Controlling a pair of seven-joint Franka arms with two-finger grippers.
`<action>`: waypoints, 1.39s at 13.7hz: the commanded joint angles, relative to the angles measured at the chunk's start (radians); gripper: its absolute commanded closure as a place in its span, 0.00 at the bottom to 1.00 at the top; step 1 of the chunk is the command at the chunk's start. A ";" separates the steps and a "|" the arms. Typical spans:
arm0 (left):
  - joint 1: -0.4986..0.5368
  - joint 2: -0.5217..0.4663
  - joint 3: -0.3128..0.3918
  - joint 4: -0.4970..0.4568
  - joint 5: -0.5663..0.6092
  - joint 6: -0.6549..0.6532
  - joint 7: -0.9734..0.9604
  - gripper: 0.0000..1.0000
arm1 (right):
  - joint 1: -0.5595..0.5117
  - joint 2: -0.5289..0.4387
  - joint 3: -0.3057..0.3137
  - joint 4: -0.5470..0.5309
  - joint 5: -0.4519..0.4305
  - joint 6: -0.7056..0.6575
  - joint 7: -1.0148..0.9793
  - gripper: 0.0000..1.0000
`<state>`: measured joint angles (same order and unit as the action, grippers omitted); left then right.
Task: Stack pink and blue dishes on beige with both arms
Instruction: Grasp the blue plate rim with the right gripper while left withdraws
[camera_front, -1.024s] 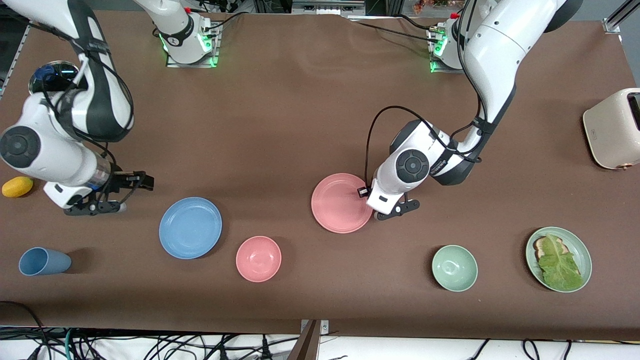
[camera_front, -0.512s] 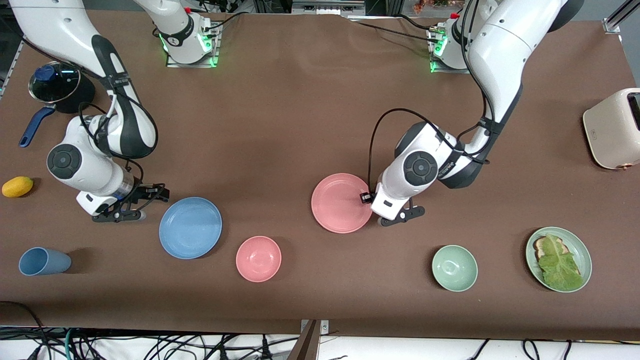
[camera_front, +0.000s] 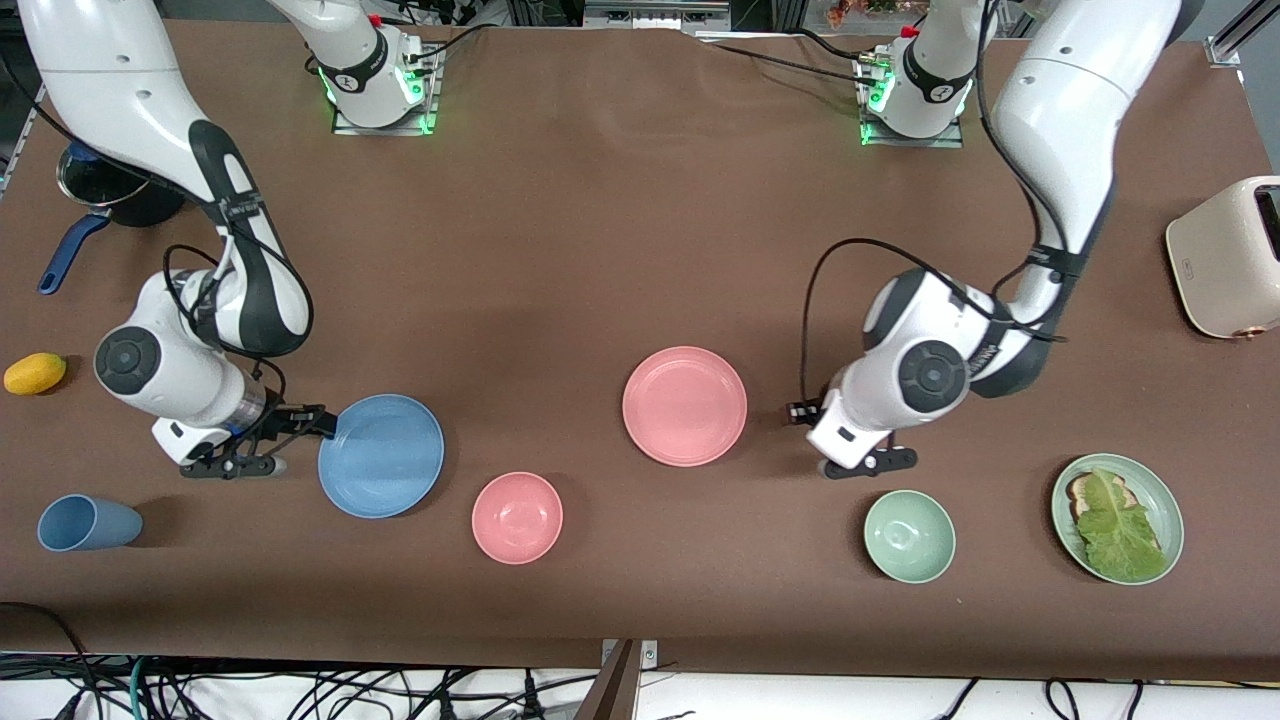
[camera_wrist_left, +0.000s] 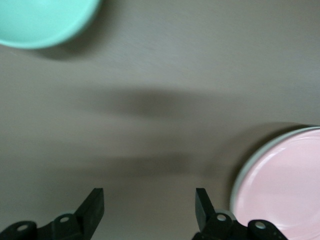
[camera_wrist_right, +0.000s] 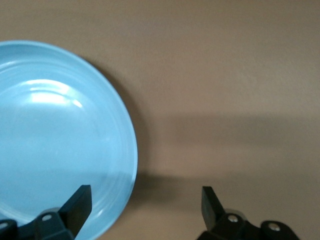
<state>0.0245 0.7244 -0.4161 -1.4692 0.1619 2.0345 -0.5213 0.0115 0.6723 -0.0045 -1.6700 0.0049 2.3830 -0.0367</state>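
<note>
The pink plate (camera_front: 685, 406) lies flat mid-table. In the left wrist view a thin pale rim (camera_wrist_left: 248, 162) peeks out under the pink plate (camera_wrist_left: 285, 190); the beige plate shows nowhere else. My left gripper (camera_front: 855, 465) (camera_wrist_left: 149, 200) is open and empty, low over bare table between the pink plate and a green bowl. The blue plate (camera_front: 381, 455) (camera_wrist_right: 55, 150) lies toward the right arm's end. My right gripper (camera_front: 272, 443) (camera_wrist_right: 145, 197) is open at the blue plate's edge, one finger over the rim and the other over bare table.
A pink bowl (camera_front: 517, 517) and a pale green bowl (camera_front: 909, 536) (camera_wrist_left: 40, 20) sit nearer the camera. A green plate (camera_front: 1160, 490) holds toast and lettuce. A blue cup (camera_front: 88, 523), a yellow fruit (camera_front: 35, 373), a pot (camera_front: 110, 185) and a toaster (camera_front: 1225, 255) stand at the table's ends.
My left gripper opened, let go of the pink plate's edge and drew away toward the green bowl. My right gripper travelled across to the blue plate's edge, staying open.
</note>
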 joint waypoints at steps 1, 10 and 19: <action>0.051 -0.033 -0.006 -0.007 0.024 -0.046 0.118 0.15 | -0.008 0.076 0.012 0.095 0.018 -0.007 -0.012 0.06; 0.250 -0.040 0.014 -0.003 0.016 -0.086 0.457 0.02 | -0.002 0.076 0.014 0.092 0.067 -0.047 -0.012 0.76; 0.290 -0.112 0.007 0.154 0.016 -0.391 0.515 0.00 | 0.002 0.044 0.046 0.220 0.090 -0.255 -0.023 1.00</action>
<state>0.3185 0.6320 -0.4039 -1.3799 0.1619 1.7455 -0.0228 0.0147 0.7351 0.0137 -1.5260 0.0846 2.2466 -0.0478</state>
